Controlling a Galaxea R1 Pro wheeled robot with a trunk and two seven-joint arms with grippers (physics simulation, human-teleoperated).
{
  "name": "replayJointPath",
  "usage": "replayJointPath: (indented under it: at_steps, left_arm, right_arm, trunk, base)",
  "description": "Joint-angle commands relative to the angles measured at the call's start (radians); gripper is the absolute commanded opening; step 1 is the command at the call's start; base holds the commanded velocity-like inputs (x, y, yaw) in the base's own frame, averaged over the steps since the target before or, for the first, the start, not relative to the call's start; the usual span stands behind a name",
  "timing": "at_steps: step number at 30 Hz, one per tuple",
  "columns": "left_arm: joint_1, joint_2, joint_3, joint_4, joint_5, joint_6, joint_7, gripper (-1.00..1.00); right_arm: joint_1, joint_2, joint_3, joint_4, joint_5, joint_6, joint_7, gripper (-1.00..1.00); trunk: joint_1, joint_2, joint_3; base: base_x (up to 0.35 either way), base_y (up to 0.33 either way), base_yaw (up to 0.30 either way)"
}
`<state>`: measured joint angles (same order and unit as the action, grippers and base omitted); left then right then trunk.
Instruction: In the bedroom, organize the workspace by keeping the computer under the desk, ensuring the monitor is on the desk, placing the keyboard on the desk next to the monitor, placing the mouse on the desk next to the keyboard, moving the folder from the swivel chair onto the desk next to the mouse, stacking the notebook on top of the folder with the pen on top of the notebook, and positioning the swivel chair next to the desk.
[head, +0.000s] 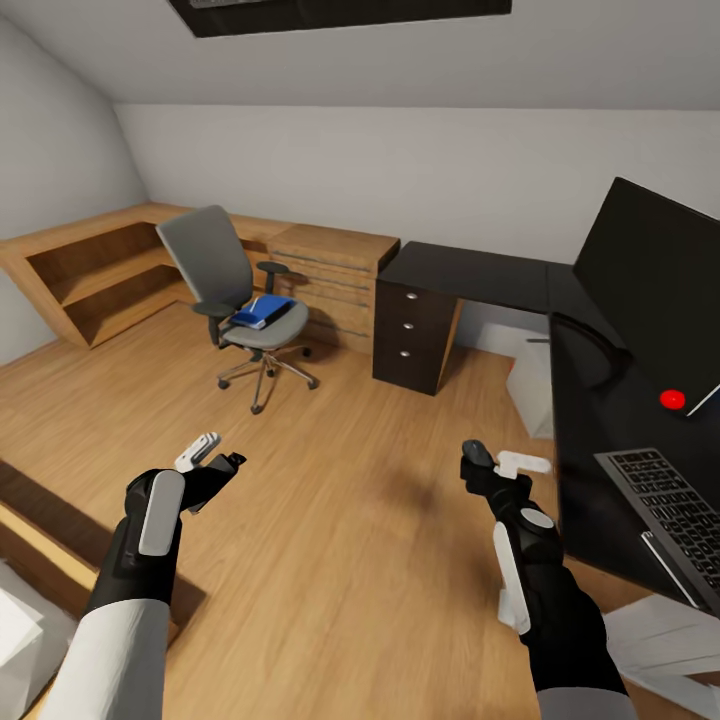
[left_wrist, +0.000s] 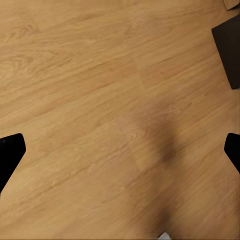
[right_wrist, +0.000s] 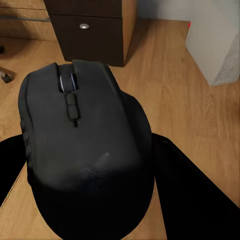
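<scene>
Mouse (right_wrist: 82, 150) held in right tool (head: 480, 462) above wooden floor (head: 340, 540), left tool (head: 212, 455) spread wide with nothing in it, keyboard (head: 668, 515) and monitor (head: 655, 280) seen on black worktop (head: 590, 420), blue folder (head: 262, 310) laid on swivel chair (head: 235, 300)

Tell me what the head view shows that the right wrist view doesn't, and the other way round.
Head view alone: the grey chair with the blue folder on its seat, the monitor and keyboard on the black desk, and the open left pincer. Right wrist view alone: the mouse's wheel and buttons close up. Both share the mouse in the right pincer, the drawer block and the wood floor.
</scene>
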<state>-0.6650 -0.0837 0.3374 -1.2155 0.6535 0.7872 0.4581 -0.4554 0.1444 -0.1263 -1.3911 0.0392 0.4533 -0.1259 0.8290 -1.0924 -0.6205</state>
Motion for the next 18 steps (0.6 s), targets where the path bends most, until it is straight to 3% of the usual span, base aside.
replayJointPath:
  at_steps: [1, 18]
  left_arm:
    - [-0.001, -0.001, 0.002, -0.001, 0.011, 0.003, 0.008, 1.0]
    - [-0.001, -0.001, -0.003, 0.001, 0.012, 0.003, 0.01, 1.0]
  right_arm:
    - [0.0, 0.001, -0.001, -0.002, 0.002, 0.006, 0.002, -1.0]
    - [0.004, 0.001, 0.0, 0.001, 0.002, -0.014, -0.001, -1.0]
  trunk:
    - [0.001, -0.001, 0.001]
    - [0.001, -0.001, 0.027]
  base:
    - [0.236, 0.22, 0.0]
    - [0.245, 0.234, 0.0]
